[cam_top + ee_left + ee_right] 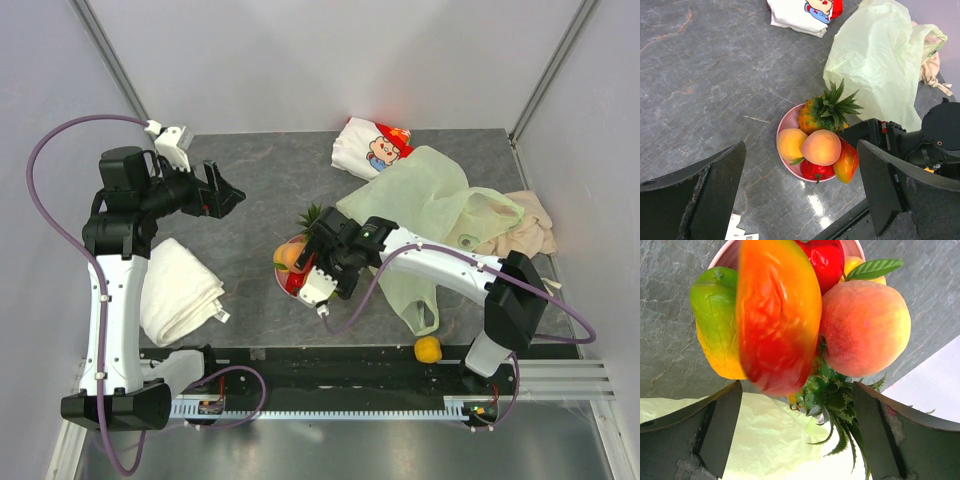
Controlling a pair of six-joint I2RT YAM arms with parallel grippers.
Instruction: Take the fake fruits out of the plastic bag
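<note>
- Pink plate [784,122] near the middle of the grey stone counter [260,170], a little toward the near edge, heaped with fake fruit.
- On the heap: pineapple [812,116] with its green crown toward the far edge, peach [821,147] in front of it, yellow-orange fruit [791,144] touching the peach, red pepper [815,171] low at the rim.
- Right claw [318,258] low over the plate's right side, jaws spread wide. Red-and-orange mango [780,315] between them in the wrist view, leaning on the peach and touching neither jaw, so not gripped.
- Green-and-yellow piece [715,322] just beside the mango, at the plate's rim.
- Left claw [228,192] raised over the far-left part of the counter, well apart from the plate, jaws wide with nothing between them.
- Plastic bag [430,195], pale green and crumpled, spread over the right half from near the far edge down toward the near edge, with a handle loop [424,318] at its near end. Cannot tell whether any fruit lies inside.
- Orange [428,348] outside the bag at the near edge, just beside the loop.
- Elsewhere: cartoon-printed pouch [372,147] at the far edge, touching the bag; beige cloth [528,228] at the right edge, partly under the bag; folded white towel [180,290] on the left side, toward the near edge.
</note>
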